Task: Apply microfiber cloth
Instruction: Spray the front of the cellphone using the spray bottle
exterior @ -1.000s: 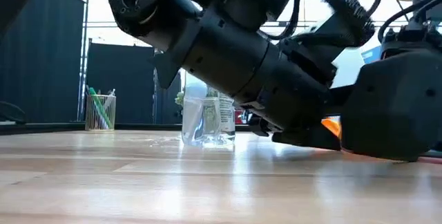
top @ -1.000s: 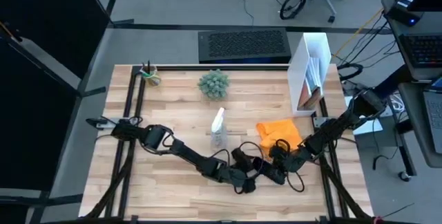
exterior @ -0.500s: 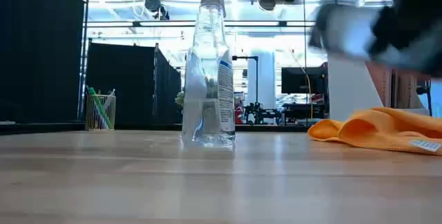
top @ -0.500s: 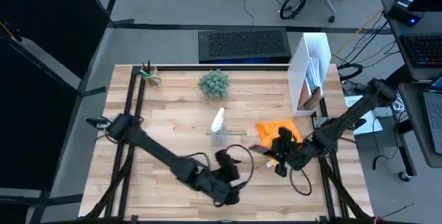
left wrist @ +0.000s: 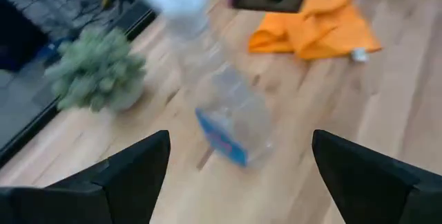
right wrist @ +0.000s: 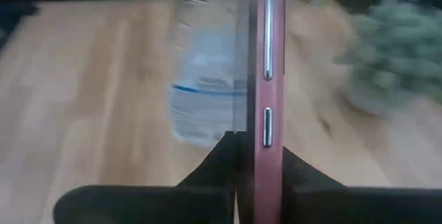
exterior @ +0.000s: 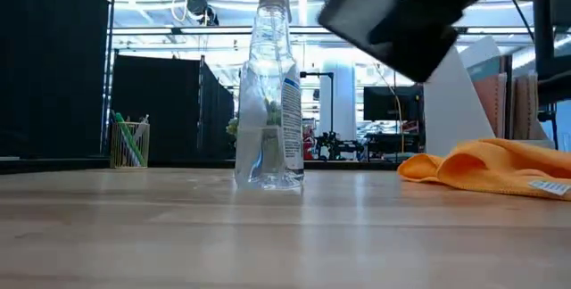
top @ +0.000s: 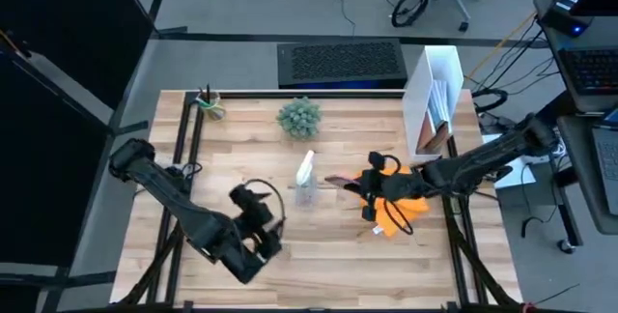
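The orange microfiber cloth (top: pixel 404 195) lies crumpled on the table right of centre, also in the low view (exterior: pixel 486 169) and the left wrist view (left wrist: pixel 314 20). No gripper touches it. My right gripper (top: pixel 370 185) hovers over the cloth's left part, shut on a dark phone (top: pixel 340 182), which shows raised and tilted in the low view (exterior: pixel 388 21). My left gripper (top: pixel 263 224) stands open near the table's front left, its fingers (left wrist: pixel 131 175) wide apart with nothing between them. My right gripper pinches the phone between its two fingers, one on each flat face, at the phone's near end (right wrist: pixel 267 141). The fingers come roughly level from the table's right side. The phone sticks out beyond them toward the spray bottle, tilted and lifted clear of the table and cloth.
A clear spray bottle (top: pixel 306 180) with a blue label stands at the table's centre, just left of the phone. A small green plant (top: pixel 299 117) and a pen cup (top: pixel 210 105) stand at the back, a white box (top: pixel 435 100) at the back right.
My right gripper has risen with the phone and carried it from the table's front toward the far edge, over the cloth. My left gripper has drawn away from the right one toward the table's left edge.
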`<state>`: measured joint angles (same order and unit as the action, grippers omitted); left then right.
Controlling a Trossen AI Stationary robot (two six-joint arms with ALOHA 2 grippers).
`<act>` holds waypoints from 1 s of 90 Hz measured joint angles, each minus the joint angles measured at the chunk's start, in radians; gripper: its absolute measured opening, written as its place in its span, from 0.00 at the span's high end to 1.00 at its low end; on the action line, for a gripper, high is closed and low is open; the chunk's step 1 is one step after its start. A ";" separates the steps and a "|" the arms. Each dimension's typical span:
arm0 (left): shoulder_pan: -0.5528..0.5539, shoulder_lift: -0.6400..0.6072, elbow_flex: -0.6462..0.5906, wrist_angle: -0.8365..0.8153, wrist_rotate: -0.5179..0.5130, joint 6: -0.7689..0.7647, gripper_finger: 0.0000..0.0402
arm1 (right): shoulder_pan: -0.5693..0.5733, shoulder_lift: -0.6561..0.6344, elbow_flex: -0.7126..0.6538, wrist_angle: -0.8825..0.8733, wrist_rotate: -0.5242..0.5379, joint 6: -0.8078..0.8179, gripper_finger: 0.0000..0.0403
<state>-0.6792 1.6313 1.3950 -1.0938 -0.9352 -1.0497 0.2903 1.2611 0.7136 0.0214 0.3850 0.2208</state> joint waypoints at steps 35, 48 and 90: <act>0.067 -0.194 -0.608 0.743 0.231 0.249 0.16 | -0.026 0.141 0.000 0.022 -0.040 0.107 0.98; 0.191 -0.211 -0.735 1.021 0.426 0.502 0.16 | -0.043 0.141 0.001 0.040 -0.042 0.110 0.98; 0.433 -0.182 -0.768 1.276 0.747 0.873 0.16 | -0.055 0.141 0.001 0.036 0.030 0.135 0.98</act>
<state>-0.2463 1.4494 0.6266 0.1827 -0.1879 -0.1772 0.2357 1.4025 0.7147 0.0570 0.4152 0.3561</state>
